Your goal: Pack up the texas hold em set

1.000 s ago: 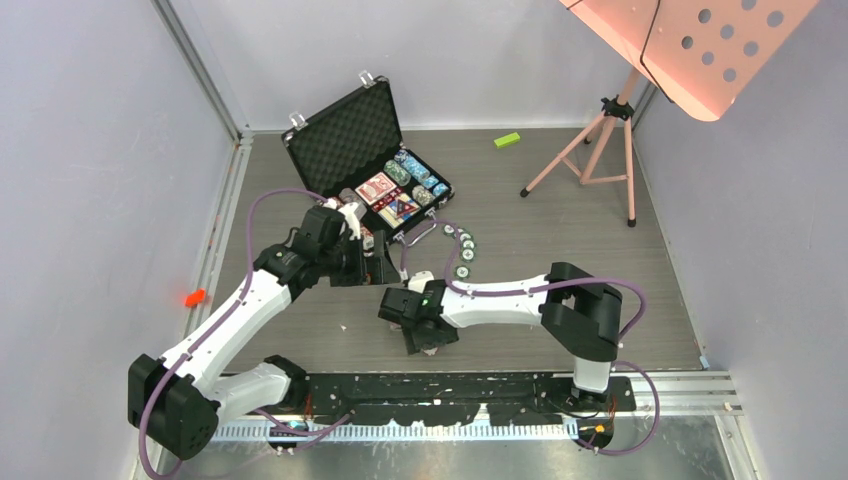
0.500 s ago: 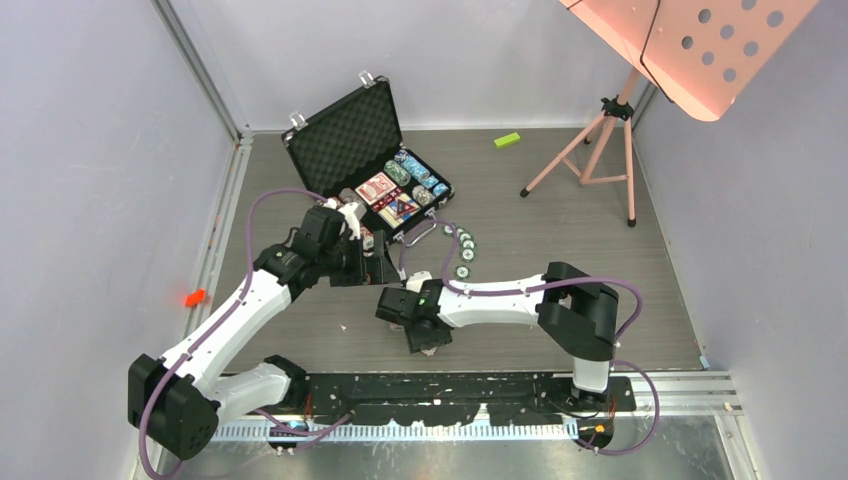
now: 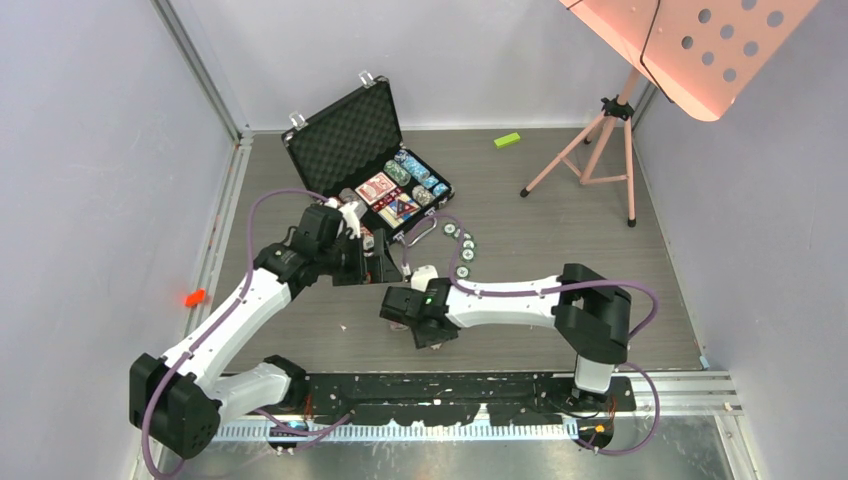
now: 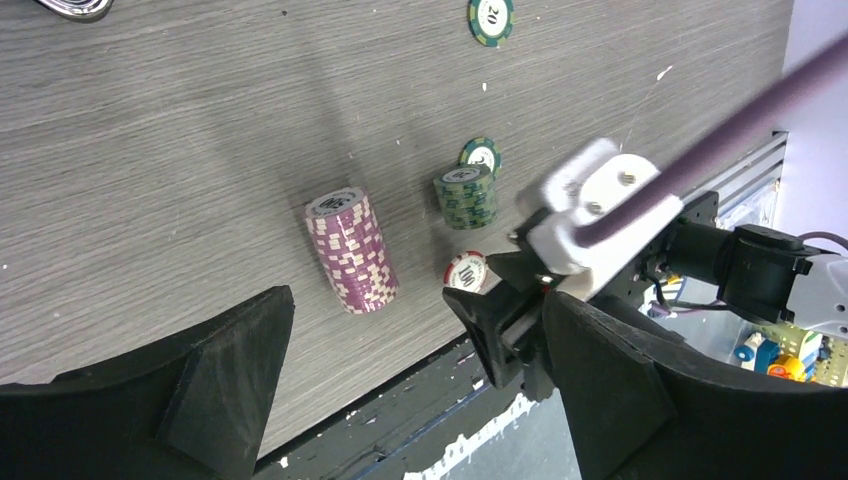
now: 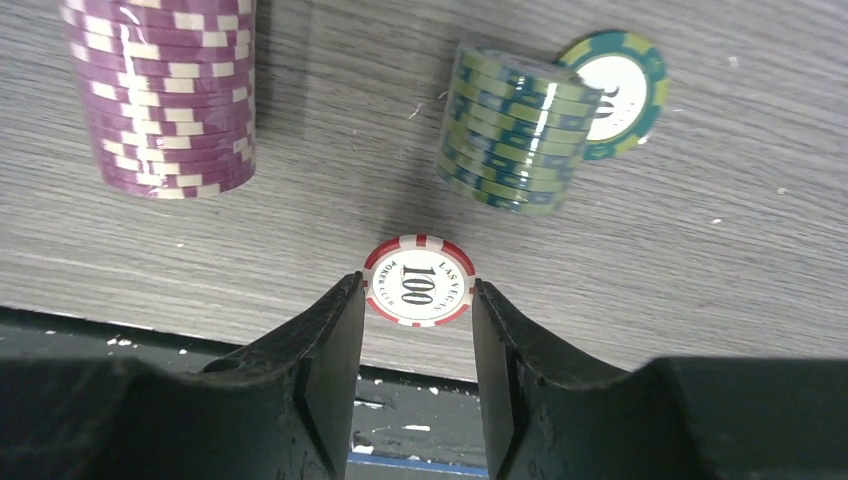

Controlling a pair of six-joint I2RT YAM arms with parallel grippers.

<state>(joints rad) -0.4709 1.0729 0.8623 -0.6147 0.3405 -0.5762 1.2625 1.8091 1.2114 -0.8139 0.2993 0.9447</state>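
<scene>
The black case (image 3: 352,140) lies open at the back with chips and red cards in its tray. A row of loose chips (image 3: 464,250) lies in front of it. In the right wrist view my right gripper (image 5: 418,292) has its fingertips against both edges of a red-and-white "100" chip (image 5: 418,282) that lies flat near the table's front edge. A purple chip stack (image 5: 160,95) and a green stack (image 5: 512,128) stand just beyond. My left gripper (image 4: 417,300) hovers open above the same stacks, holding nothing.
A pink tripod stand (image 3: 600,140) stands at the back right, with a small green block (image 3: 507,140) near the back wall. A single green chip (image 5: 618,92) leans by the green stack. The black base rail (image 3: 450,385) borders the near table edge.
My right gripper's jaws have narrowed onto the red-and-white chip, and the right arm's elbow has shifted slightly right. The left arm has not moved.
</scene>
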